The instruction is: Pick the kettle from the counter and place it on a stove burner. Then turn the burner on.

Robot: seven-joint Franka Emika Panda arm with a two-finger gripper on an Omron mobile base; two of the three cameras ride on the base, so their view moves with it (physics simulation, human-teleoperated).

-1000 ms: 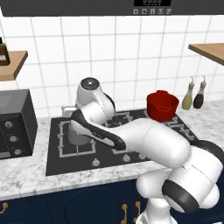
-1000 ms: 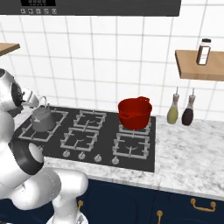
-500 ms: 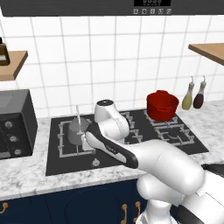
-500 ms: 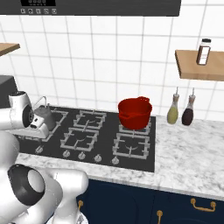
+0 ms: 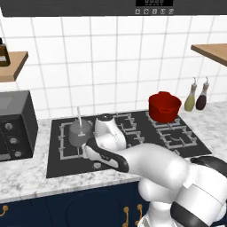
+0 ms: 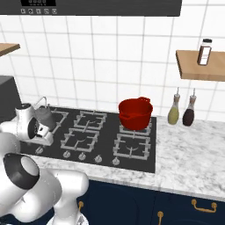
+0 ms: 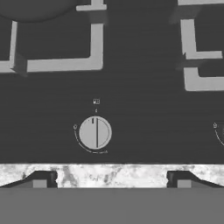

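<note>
We see the kettle (image 5: 80, 133) on the big burner (image 5: 71, 146); gripper (image 7: 109, 180) spread wide above a knob (image 7: 95, 132), touching nothing.

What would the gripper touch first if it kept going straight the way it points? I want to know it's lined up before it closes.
Most likely the round burner knob on the black cooktop; it sits between the open gripper tips, slightly left of centre. Depth is hard to judge.

Second knob (image 7: 220, 131) cut by edge
</note>
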